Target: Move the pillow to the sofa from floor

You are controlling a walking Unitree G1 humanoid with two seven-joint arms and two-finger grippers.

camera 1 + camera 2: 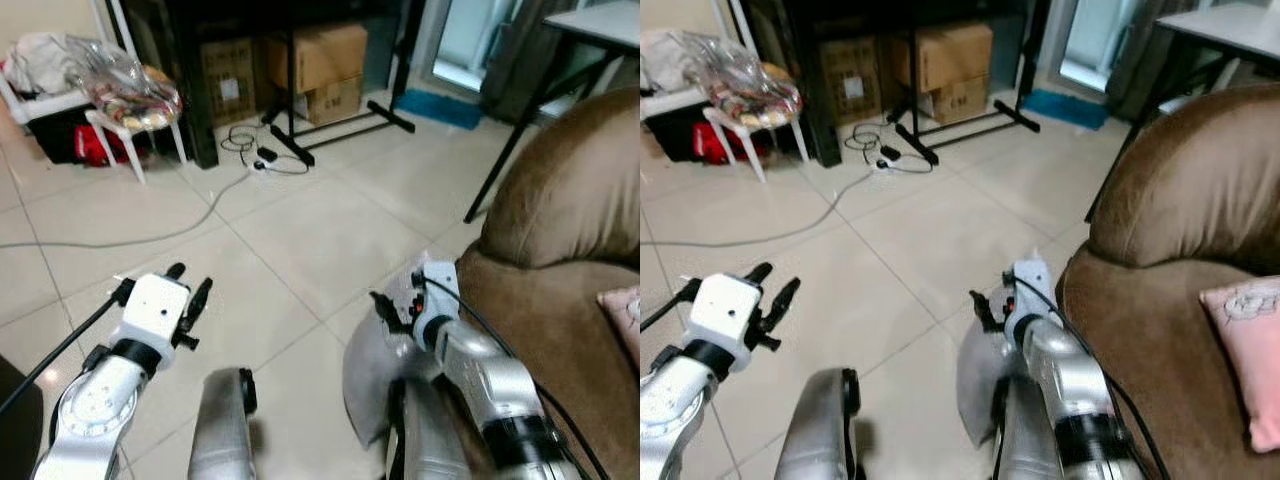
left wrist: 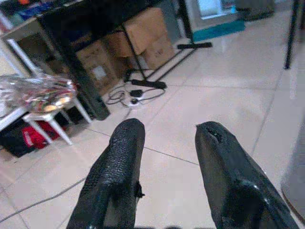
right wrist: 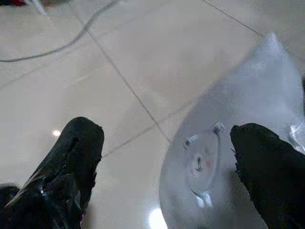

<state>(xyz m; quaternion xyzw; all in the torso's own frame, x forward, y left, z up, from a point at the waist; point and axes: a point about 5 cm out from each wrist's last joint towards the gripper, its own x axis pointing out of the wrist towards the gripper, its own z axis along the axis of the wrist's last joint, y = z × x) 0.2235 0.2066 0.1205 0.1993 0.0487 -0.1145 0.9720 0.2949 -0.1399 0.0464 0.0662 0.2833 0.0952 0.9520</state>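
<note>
The right gripper (image 3: 167, 167) hangs low with fingers spread wide, just over the grey pillow (image 3: 224, 157), which stands on the tiled floor (image 1: 300, 240) against the brown sofa's (image 1: 560, 300) front edge. The left gripper (image 2: 164, 162), also spread, is raised over bare tiles, well apart from the pillow. A pink cushion (image 1: 1250, 340) lies on the sofa seat

Your two head views look forward and down from above both arms, sharing the tiled floor (image 1: 300, 240), the cardboard boxes (image 1: 320, 60) at the top centre and the brown sofa (image 1: 1180, 250) along the right edge. Your left wrist view sits low, looking along the left pincer (image 2: 167, 143) toward those same boxes (image 2: 138, 43). Your right wrist view hangs close over the floor (image 3: 119, 71), with the grey pillow (image 3: 228, 157) at lower right between the spread fingers of the right pincer (image 3: 167, 143).
</note>
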